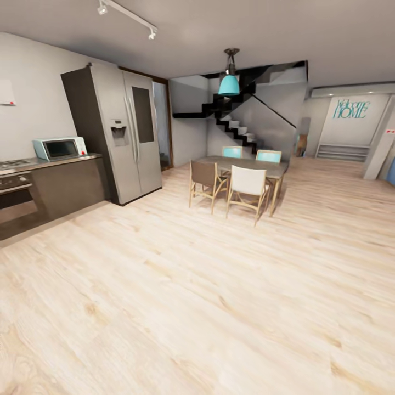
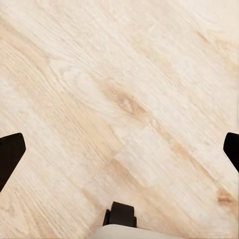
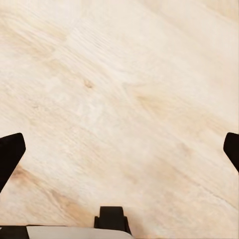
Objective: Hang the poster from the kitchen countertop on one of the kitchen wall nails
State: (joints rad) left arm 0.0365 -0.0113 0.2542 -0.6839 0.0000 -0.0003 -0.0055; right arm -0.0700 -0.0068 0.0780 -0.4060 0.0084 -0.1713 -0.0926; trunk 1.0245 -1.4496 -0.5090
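The robot stands on a pale wood floor (image 1: 181,307) in an open room, facing a dining table (image 1: 241,164) with four chairs, a staircase (image 1: 236,123) behind it and a teal pendant lamp (image 1: 229,82) overhead. Along the wall on the robot's left runs the kitchen countertop (image 1: 60,160), called here the table, over dark cabinets; a pale microwave (image 1: 59,148) sits near its end next to the tall steel refrigerator (image 1: 118,134), and a gas hob (image 1: 13,163) above an oven (image 1: 13,200) lies further along. No poster can be made out on the visible stretch of the table, so it probably lies on a part outside the picture.

In the wrist views, the left gripper (image 2: 119,149) and the right gripper (image 3: 119,149) both hang over bare floorboards, fingertips spread to the picture edges and nothing between them: both are wide open.

As a judgement, a framed poster should be light, thin and stiff, with a smooth, possibly slippery face and a frame that could mark or crack if squeezed hard. If it lies flat, an edge overhanging the table's front edge would be easiest to pinch; holding it near the middle of a long side should keep it from swinging while the top is lifted to a nail.
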